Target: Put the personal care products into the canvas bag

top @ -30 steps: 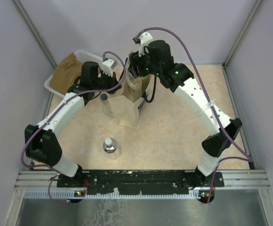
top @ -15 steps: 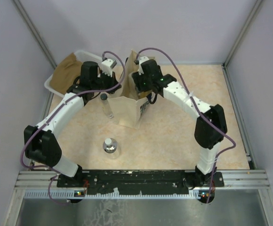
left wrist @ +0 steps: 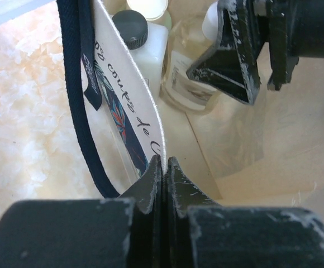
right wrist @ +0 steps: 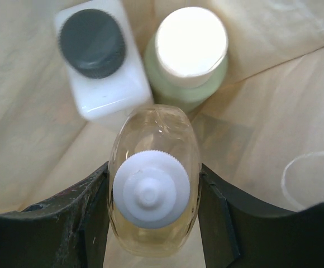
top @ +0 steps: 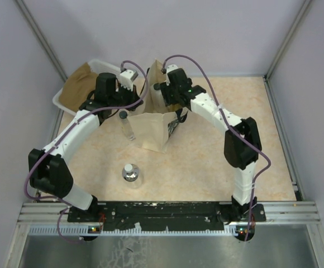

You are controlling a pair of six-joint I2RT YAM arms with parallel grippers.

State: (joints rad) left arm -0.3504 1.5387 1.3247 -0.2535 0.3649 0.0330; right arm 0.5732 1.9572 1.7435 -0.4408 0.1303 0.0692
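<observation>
The canvas bag (top: pixel 151 133) stands upright mid-table. My left gripper (left wrist: pixel 165 163) is shut on the bag's rim (left wrist: pixel 149 103), holding the mouth apart. My right gripper (right wrist: pixel 153 192) reaches down inside the bag, shut on the amber bottle (right wrist: pixel 153 167) with a white cap. On the bag's floor below stand the square whitish bottle (right wrist: pixel 101 64) with a black cap and the olive-green bottle (right wrist: pixel 191 53) with a cream cap. Outside the bag, the slim clear bottle (top: pixel 127 124) stands just left of it. The silvery round bottle (top: pixel 130 173) stands nearer the front.
A white tub (top: pixel 103 65) holding brown cloth (top: pixel 79 88) sits at the back left, behind my left arm. The bag's black handle (left wrist: pixel 78 100) hangs down its outer side. Walls close the table in at the left, the right and the back.
My right arm has come down from above the bag and lowered the amber bottle into it. The left arm has stayed where it was on the rim.
</observation>
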